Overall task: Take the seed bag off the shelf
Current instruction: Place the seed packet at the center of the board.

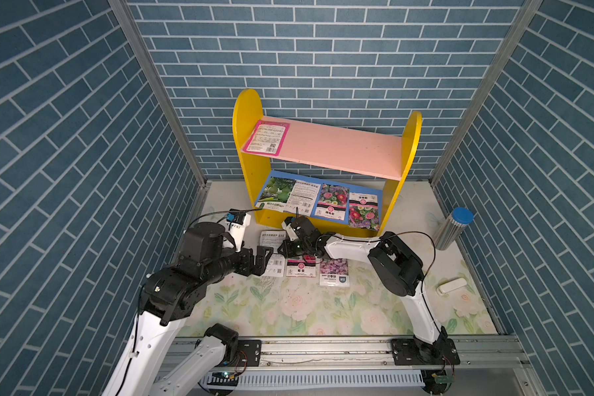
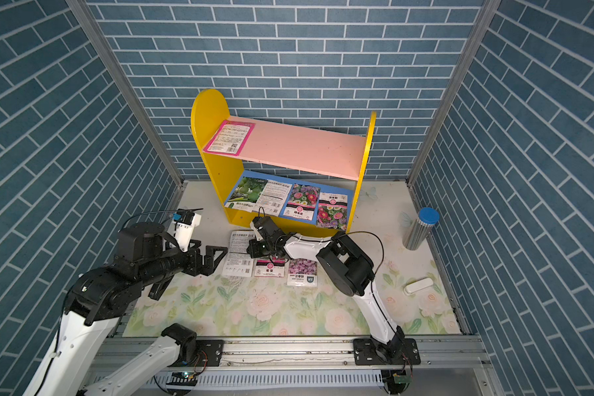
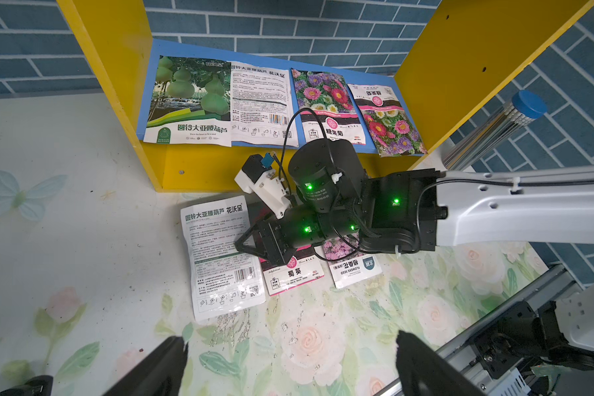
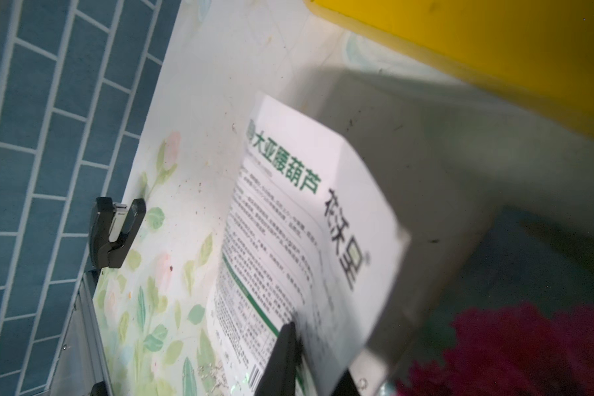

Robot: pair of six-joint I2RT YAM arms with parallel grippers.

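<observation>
The white seed bag [image 3: 220, 264] lies on the table [image 1: 357, 308] just near of the shelf [image 1: 251, 164], with the right gripper [image 3: 249, 245] at its right edge, grip impossible to tell, and the left gripper [image 3: 290, 337] spread wide at its left.

My 2 top views looked steeply down from high above at the whole scene, my left wrist camera faced the shelf [image 3: 460, 68] from nearby, and my right hung close over the white packet [image 4: 306, 223] that all 4 shared.
</observation>
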